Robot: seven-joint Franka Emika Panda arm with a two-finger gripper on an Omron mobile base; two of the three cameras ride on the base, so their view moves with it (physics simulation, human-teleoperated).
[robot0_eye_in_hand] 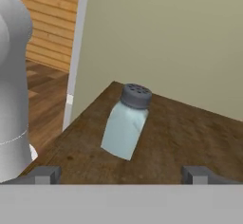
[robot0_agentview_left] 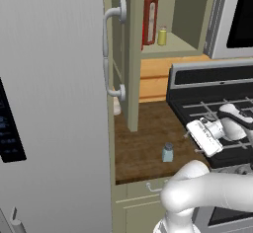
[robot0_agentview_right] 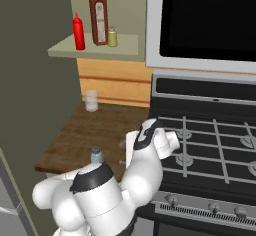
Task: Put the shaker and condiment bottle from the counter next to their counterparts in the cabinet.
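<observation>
The pale blue-grey shaker (robot0_eye_in_hand: 126, 123) with a dark grey cap stands near the front edge of the wood counter (robot0_agentview_left: 143, 138); it also shows in the base views (robot0_agentview_left: 168, 152) (robot0_agentview_right: 96, 155). My gripper (robot0_eye_in_hand: 121, 175) (robot0_agentview_left: 191, 143) (robot0_agentview_right: 122, 152) is open and low over the counter, just right of the shaker and facing it, not touching. The red condiment bottle (robot0_agentview_right: 78, 31) stands on the cabinet shelf (robot0_agentview_right: 130, 47) left of the tall dark red bottle (robot0_agentview_right: 99, 16) and the yellow shaker (robot0_agentview_right: 112, 37). In the left base view the cabinet door (robot0_agentview_left: 132, 54) hides most of it.
The grey fridge (robot0_agentview_left: 54, 103) bounds the counter on the left. A black stove (robot0_agentview_right: 210, 145) lies to the right, with a microwave (robot0_agentview_right: 205, 20) above it. A clear glass (robot0_agentview_right: 91, 100) stands at the back of the counter.
</observation>
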